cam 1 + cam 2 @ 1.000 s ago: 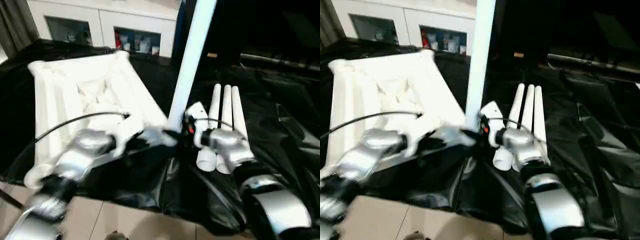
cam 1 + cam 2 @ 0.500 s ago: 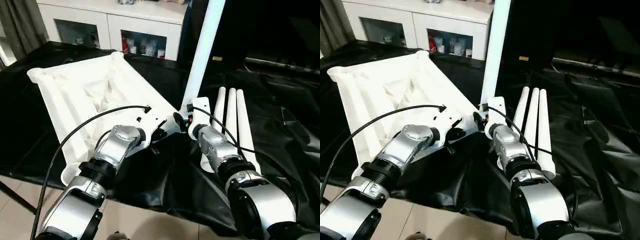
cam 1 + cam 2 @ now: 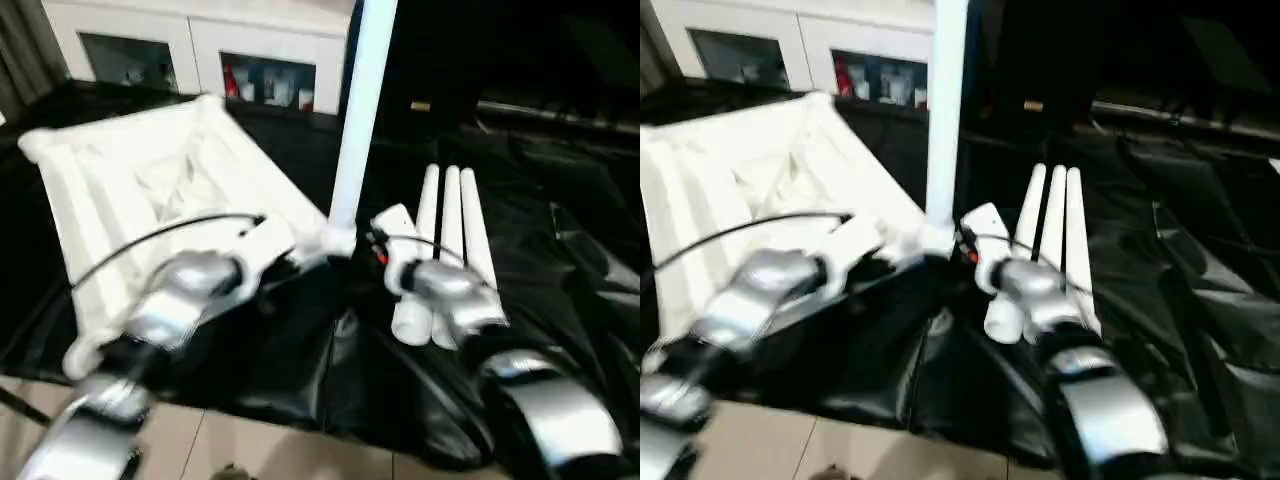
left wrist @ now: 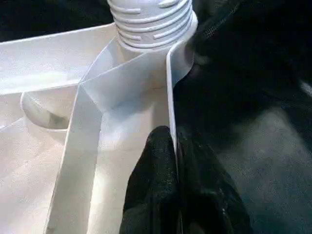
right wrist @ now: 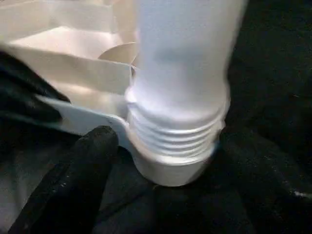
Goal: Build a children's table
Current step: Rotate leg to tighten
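Table top (image 3: 150, 190) ribbed white plastic, left gripper (image 4: 173, 161) pinching rim; right gripper (image 5: 165, 165) seemingly wide around threaded leg (image 5: 183, 97).

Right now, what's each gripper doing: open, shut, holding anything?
Left gripper: shut, pinching the side wall of the tabletop.
Right gripper: open, jaws spread on either side of the upright leg's threaded end, not gripping it.

We get both head views smeared by motion blur, our silver forearms (image 3: 180, 300) worst. Light is dim and bluish; the black cloth (image 3: 560, 250) swallows detail (faint sheen on folds). Our wrist views look sharper, white plastic (image 4: 122, 87) bright, black fingers (image 4: 156, 195) shadowed.
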Available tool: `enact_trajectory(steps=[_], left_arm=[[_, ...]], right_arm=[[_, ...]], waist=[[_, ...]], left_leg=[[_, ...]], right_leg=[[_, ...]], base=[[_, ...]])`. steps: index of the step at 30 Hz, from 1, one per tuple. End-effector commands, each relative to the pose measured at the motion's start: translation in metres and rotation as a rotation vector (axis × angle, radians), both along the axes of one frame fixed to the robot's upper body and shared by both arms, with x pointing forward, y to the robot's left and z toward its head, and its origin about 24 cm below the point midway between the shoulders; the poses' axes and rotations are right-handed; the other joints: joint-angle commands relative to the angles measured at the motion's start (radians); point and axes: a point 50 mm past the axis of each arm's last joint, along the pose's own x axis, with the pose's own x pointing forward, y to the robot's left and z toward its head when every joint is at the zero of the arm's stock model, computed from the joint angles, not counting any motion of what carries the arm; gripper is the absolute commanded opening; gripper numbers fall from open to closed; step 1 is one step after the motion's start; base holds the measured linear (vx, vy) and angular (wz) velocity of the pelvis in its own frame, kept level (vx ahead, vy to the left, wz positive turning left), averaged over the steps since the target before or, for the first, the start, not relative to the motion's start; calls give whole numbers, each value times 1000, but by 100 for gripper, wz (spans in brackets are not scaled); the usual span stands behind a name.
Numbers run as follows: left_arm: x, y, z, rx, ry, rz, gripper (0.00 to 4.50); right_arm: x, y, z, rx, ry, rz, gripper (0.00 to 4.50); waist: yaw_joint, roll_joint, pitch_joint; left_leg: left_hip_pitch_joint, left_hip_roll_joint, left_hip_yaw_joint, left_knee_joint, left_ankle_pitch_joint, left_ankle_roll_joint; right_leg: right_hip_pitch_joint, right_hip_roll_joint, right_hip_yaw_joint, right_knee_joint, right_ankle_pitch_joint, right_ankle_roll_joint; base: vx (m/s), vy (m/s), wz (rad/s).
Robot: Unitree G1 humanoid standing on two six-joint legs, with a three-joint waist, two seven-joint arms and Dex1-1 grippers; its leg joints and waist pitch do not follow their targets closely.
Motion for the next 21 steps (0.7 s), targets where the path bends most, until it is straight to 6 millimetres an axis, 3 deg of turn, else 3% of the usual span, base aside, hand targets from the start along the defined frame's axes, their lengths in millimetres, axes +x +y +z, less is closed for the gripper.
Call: enact_trajectory(steps=[1,6,12,21], left_arm=[[-9,-9,6,-25,4,-121,0],[-25,-10,13,-71,68,-257,0],[-26,-10,13,-67,68,-258,0],[-25,-6,13,-58,66,-231,0]], right_arm=[[-3,-1,5,-5,-17,112,378],[-4,-4,13,24,-36,181,378],[-10,-1,10,1,-18,276,378],[-12,-2,6,-9,-3,291,306]], waist=[[8,14,-73],[19,17,-70],[30,13,-70],[29,11,-71]], left_leg=[[0,42,-9,-64,-137,61],[5,48,-8,-67,-154,50],[5,45,-8,-68,-165,36],[3,43,-10,-67,-145,38]], right_leg=[[68,-86,81,-55,-90,-206],[63,-86,83,-57,-130,-208],[64,-85,83,-59,-156,-192],[63,-85,83,-59,-160,-182]], base=[[0,0,0],[0,0,0],[0,0,0],[0,0,0]])
